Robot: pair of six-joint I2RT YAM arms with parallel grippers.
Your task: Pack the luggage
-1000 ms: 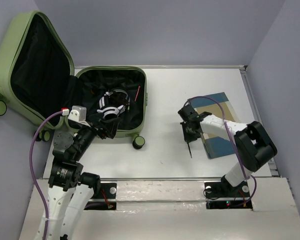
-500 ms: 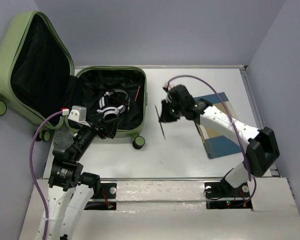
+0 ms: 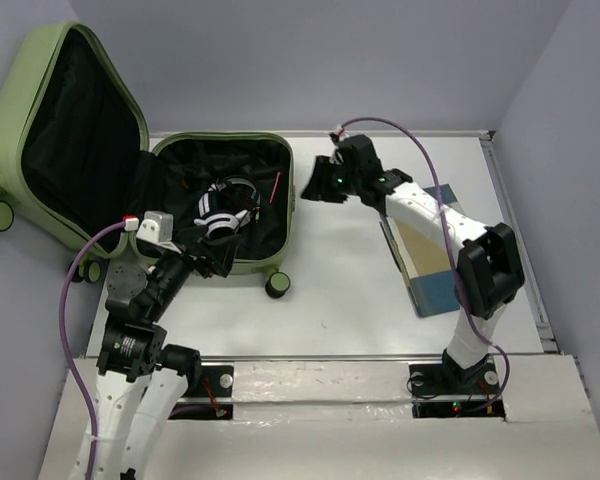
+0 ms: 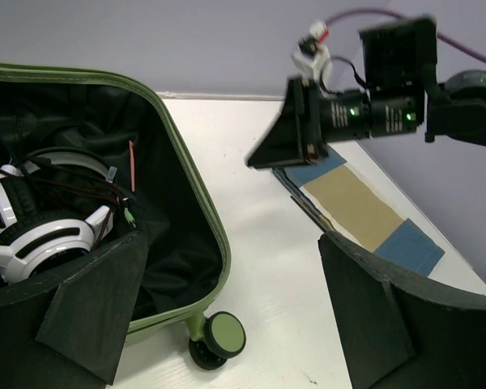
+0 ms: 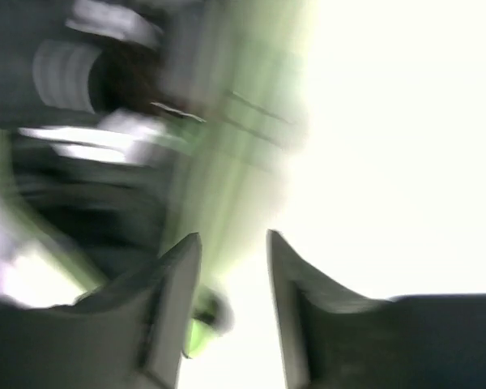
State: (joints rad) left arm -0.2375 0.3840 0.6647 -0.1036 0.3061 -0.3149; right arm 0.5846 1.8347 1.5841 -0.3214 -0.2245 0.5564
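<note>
The luggage (image 3: 289,205) lies open at the left, its lid propped up at the far left and its black-lined base flat on the table. White and black headphones (image 3: 223,212) lie in the base and show in the left wrist view (image 4: 40,231). My left gripper (image 3: 208,262) is open and empty over the base's near edge (image 4: 190,174), beside a caster wheel (image 4: 224,335). My right gripper (image 3: 315,187) hovers just right of the base's right rim, also seen in the left wrist view (image 4: 279,142). Its own view (image 5: 233,243) is blurred; the fingers stand apart with nothing between them.
A book (image 3: 430,255) with tan and blue panels lies on the table at the right, under the right arm. A thin red strip (image 3: 275,187) lies in the luggage near its right wall. Walls close the table at the back and right.
My right arm swung left and away from me, from over the book to the luggage's right rim. The left arm and the headphones have not moved.
</note>
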